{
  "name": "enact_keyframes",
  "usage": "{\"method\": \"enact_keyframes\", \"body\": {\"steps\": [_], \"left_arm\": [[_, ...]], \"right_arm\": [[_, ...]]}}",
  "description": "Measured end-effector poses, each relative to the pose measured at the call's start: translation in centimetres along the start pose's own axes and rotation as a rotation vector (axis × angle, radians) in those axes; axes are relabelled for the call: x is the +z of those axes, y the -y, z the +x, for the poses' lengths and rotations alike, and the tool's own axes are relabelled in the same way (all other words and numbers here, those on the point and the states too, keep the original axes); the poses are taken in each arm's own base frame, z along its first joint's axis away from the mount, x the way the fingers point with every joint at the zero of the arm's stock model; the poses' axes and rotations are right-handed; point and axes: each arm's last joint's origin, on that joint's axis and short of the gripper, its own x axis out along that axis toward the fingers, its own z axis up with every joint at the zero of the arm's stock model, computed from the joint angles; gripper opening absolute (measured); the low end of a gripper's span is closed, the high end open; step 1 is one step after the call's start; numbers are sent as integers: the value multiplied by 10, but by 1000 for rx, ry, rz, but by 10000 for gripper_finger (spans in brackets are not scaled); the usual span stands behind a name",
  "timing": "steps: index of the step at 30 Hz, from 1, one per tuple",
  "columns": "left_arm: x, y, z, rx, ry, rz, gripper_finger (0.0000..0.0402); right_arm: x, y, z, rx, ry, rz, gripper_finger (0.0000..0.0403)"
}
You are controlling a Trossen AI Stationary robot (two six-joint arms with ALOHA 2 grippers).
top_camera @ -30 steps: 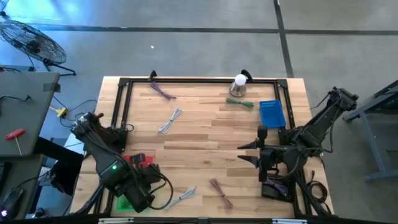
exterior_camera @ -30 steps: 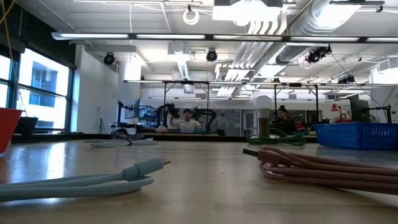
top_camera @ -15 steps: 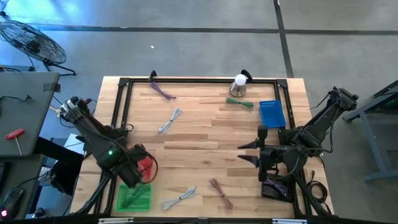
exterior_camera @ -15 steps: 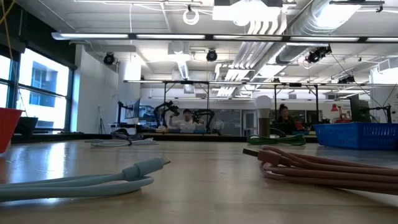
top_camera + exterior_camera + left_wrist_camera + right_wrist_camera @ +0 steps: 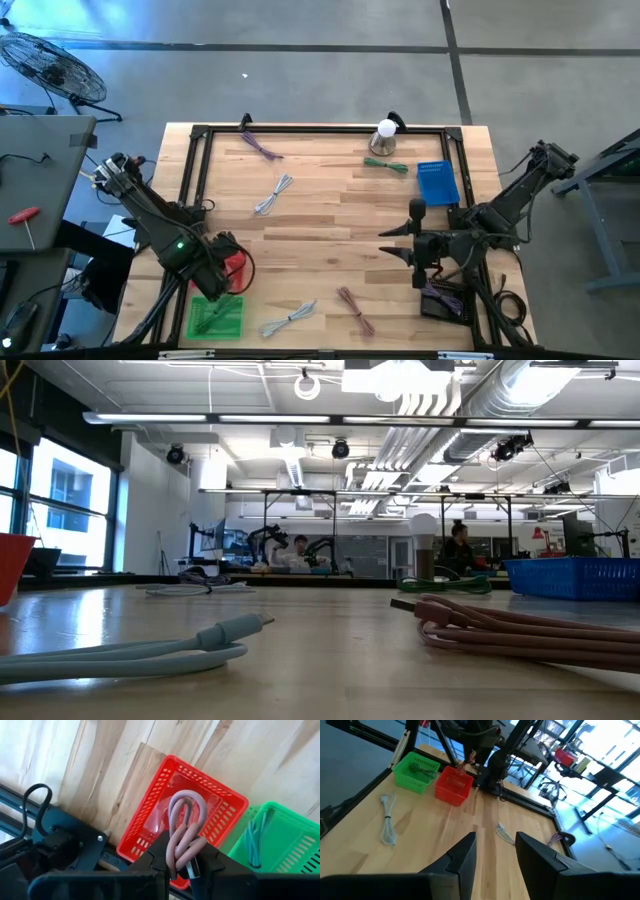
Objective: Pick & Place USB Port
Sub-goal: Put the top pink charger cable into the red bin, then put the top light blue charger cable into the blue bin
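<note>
My left gripper (image 5: 182, 862) is shut on a coiled pink USB cable (image 5: 184, 827) over the red basket (image 5: 222, 822), which stands at the table's near-left by the frame rail. In the high view the left arm covers part of that red basket (image 5: 236, 266). A green basket (image 5: 280, 847) with a green cable inside stands just beside it, toward the near edge. My right gripper (image 5: 397, 245) hovers open over the table's right half, holding nothing; its wrist view looks across at both baskets. My left gripper pinches the folded pink cable bundle (image 5: 176, 854) between its two fingers, several strands together. The fingers point down from above. The bundle's looped end (image 5: 186, 800) sticks out past the fingertips over the inside of the red basket; whether it touches the basket floor I cannot tell.
Loose cables lie on the table: purple (image 5: 262, 147), pale grey (image 5: 272, 195), green (image 5: 386, 165), pale blue (image 5: 289, 319) and pink (image 5: 355, 310). A blue basket (image 5: 437, 183) and a white light bulb stand at the far right. A black frame rail (image 5: 195, 170) borders the work area.
My left gripper has swung away from the near edge, from above the green basket to above the red basket, uncovering the green basket; it has kept nearly still for the last half second. My right arm has shifted slightly toward the table's left.
</note>
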Motion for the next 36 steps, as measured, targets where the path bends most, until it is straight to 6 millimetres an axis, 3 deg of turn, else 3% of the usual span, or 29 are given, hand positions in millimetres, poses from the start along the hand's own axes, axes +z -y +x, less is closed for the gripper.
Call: {"method": "enact_keyframes", "body": {"steps": [5, 19, 29, 36], "left_arm": [[-1, 0, 6, 17, 12, 3, 33], [-10, 5, 59, -27, -55, 49, 34], [-11, 2, 65, -2, -55, -59, 134], [-11, 1, 63, 14, -39, -80, 183]], "right_arm": [[-2, 0, 1, 25, -14, 14, 129], [-2, 0, 1, 34, -15, 10, 129], [-2, 0, 1, 33, -15, 9, 129], [-3, 0, 1, 34, -19, 6, 129]]}}
